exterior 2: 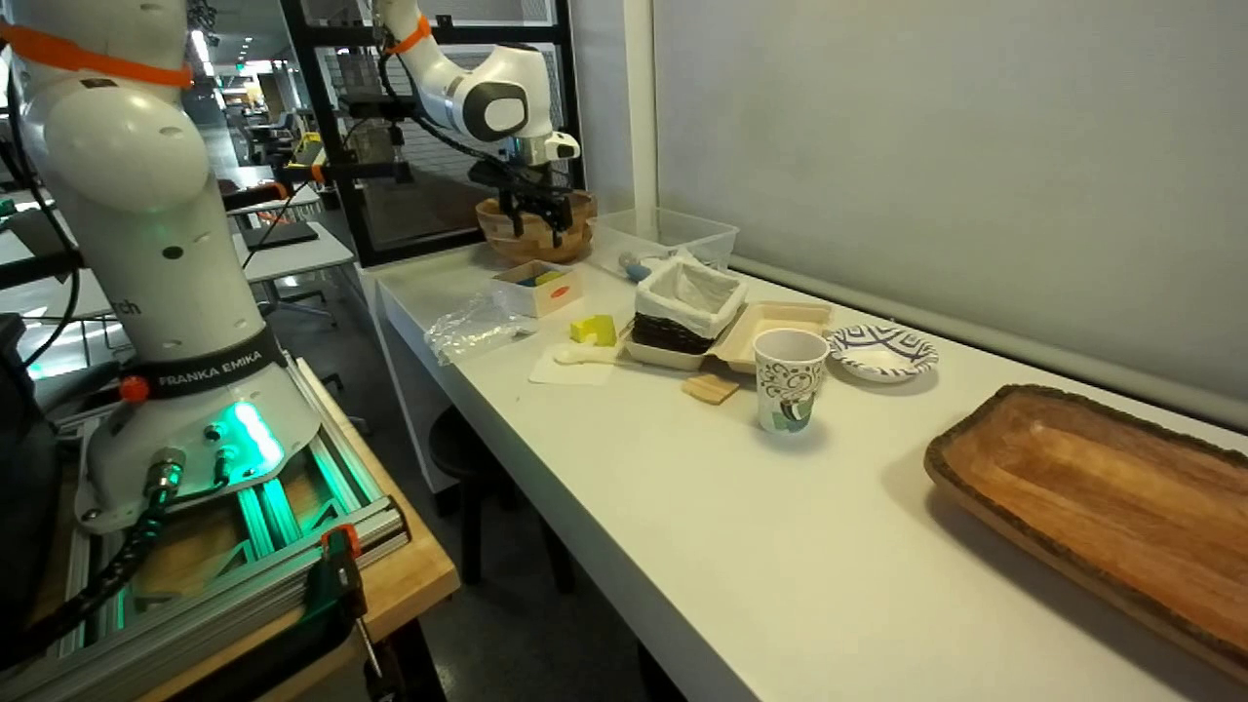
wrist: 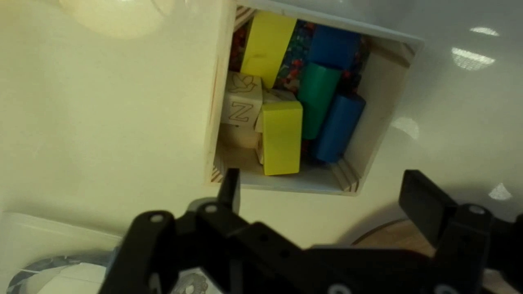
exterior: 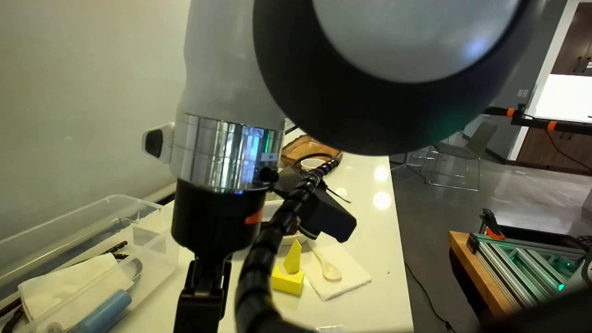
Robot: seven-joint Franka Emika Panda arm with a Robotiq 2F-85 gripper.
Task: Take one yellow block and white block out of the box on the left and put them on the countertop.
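Tray (exterior 2: 1111, 468) of wood at the near right of the white countertop (exterior 2: 741, 546), then a patterned paper cup (exterior 2: 790, 385), both outside the job. Farther along, just beside a napkin (exterior: 351, 276) with a pale spoon (exterior: 331, 271) on it, a yellow block (exterior: 286, 282) and a yellow wedge (exterior: 293, 258), whether stacked or one behind the other impossible to tell: perhaps the yellow half already done, though without any sign of where from. Beyond, toward the far left, the wooden box (exterior 2: 514, 295); inside it, in the wrist view, two yellow blocks (wrist: 282, 139), a green cylinder (wrist: 320, 100), blue pieces (wrist: 339, 128) and a pale block (wrist: 242, 100) lettered Z close to a side wall, probably the white one wanted. No white block visible outside, so that half apparently undone, with a yellow one possibly left as well. Farther again, above the countertop and before a wooden bowl (exterior 2: 534, 252), the gripper (wrist: 320, 190): fingers spread wide, nothing held. Next, by judgement, a descent onto the pale block, then a carry out to the countertop.
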